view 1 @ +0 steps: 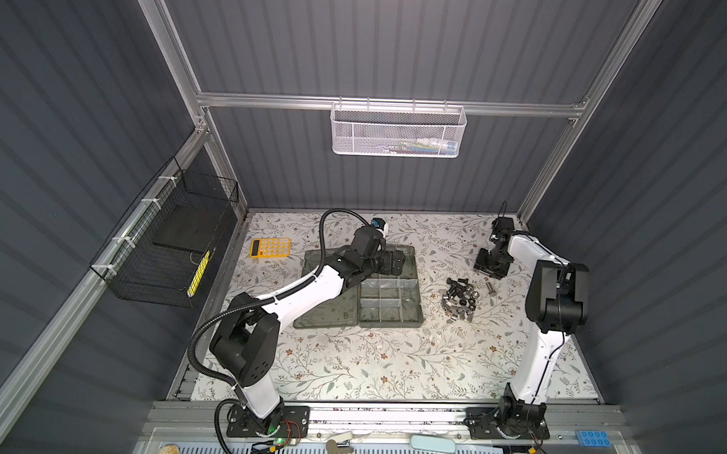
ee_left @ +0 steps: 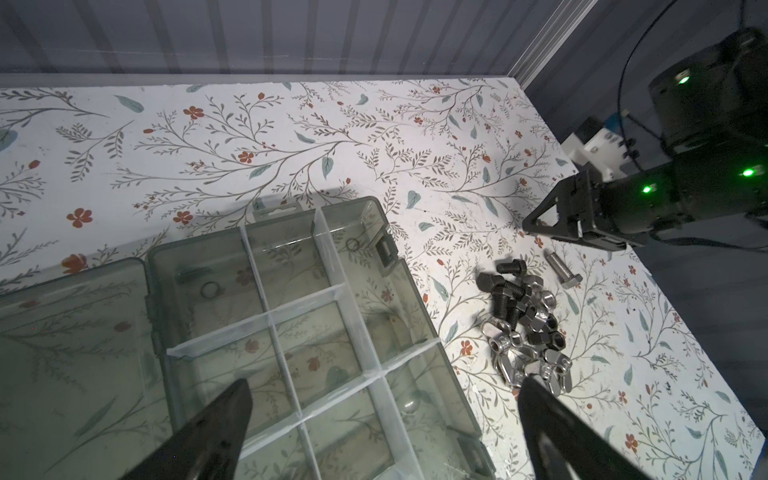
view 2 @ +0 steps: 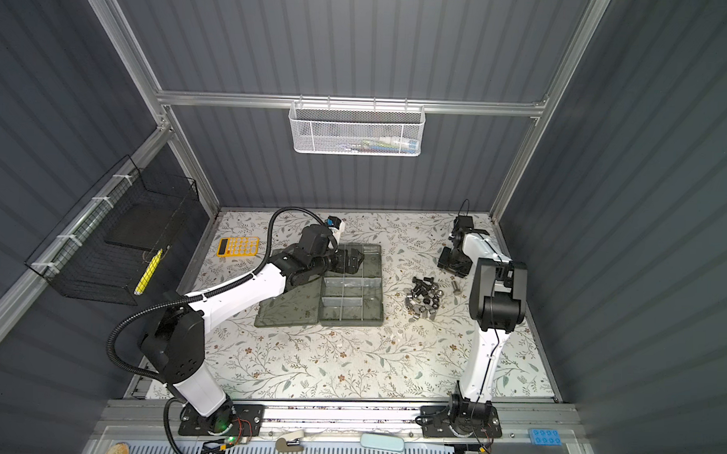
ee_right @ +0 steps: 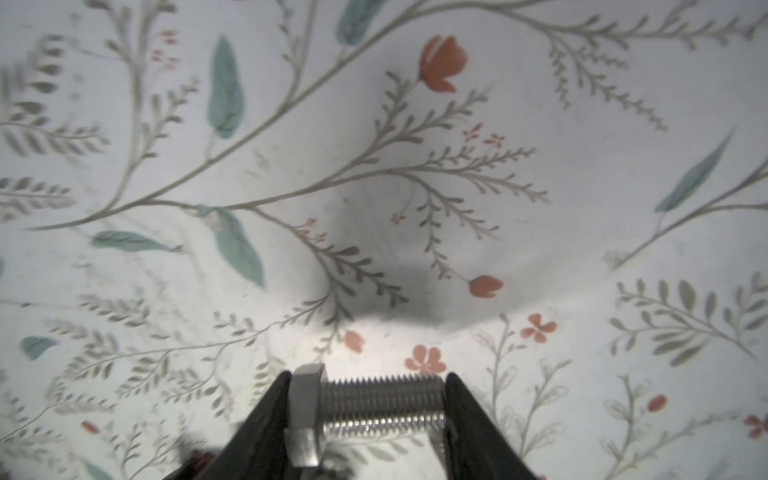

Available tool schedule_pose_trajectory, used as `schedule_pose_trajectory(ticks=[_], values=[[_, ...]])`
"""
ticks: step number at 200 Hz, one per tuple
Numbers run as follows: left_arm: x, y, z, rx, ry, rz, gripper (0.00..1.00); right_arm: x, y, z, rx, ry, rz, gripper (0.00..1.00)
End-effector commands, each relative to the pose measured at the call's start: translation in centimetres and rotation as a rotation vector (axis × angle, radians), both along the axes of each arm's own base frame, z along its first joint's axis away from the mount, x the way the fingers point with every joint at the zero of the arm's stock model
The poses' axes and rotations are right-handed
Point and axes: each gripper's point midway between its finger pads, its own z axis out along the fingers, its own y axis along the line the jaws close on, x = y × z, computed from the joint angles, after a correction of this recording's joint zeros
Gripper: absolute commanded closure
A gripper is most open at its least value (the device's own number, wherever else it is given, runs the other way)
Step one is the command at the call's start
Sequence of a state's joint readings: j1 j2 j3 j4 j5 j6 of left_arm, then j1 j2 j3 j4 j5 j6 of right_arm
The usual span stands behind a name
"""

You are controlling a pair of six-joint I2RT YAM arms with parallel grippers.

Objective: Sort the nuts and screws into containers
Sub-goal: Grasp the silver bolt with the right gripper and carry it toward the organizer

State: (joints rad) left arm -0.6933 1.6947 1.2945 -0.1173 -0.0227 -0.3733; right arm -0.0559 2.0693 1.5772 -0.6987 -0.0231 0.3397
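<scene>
At the bottom edge of the right wrist view, the right pincer (ee_right: pixel 368 376) is clamped end to end on a silver screw (ee_right: pixel 382 405); the left pincer (ee_left: pixel 386 380), jaws apart and empty, hangs over the containers (ee_left: pixel 270 322). Rigid, smooth and light, the screw may pivot in this hold; gripping across the threaded shaft seems surer. The other screws and nuts (view 1: pixel 461 300) lie heaped right of centre in a top view.

Grey ribbed walls (view 1: pixel 401 50) (floral tabletop (view 1: pixel 369 361))
</scene>
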Motion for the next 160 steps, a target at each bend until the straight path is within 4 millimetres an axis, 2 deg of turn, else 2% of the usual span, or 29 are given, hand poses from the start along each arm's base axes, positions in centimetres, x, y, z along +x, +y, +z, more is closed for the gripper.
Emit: schedule_pose_trajectory(ticks=[1, 21, 44, 72, 97, 137, 160], values=[[-0.7, 0.7, 2.6, -0.005, -0.044, 0.002, 0.0, 0.4, 2.7, 3.0, 0.018, -0.059, 0.056, 0.6], [-1.3, 1.1, 3.1, 0.003, -0.046, -0.006, 0.0, 0.9, 4.7, 4.4, 0.022, -0.088, 0.095, 0.6], [-2.3, 1.6, 3.4, 0.04, -0.026, -0.04, 0.0, 1.6, 8.0, 5.9, 0.041, -0.122, 0.153, 0.6], [-3.8, 2.1, 3.8, 0.021, -0.021, -0.075, 0.0, 2.4, 12.8, 7.6, 0.081, -0.161, 0.221, 0.6], [-5.3, 2.1, 3.1, -0.018, 0.012, -0.117, 0.0, 3.0, 16.8, 8.6, 0.128, -0.187, 0.268, 0.6], [-7.5, 1.9, 1.1, -0.075, 0.118, -0.188, 0.0, 3.3, 22.2, 8.5, 0.167, -0.191, 0.333, 0.59], [-8.1, 2.5, 0.6, -0.097, 0.134, -0.181, 0.0, 3.3, 24.2, 7.1, 0.176, -0.169, 0.355, 0.59]])
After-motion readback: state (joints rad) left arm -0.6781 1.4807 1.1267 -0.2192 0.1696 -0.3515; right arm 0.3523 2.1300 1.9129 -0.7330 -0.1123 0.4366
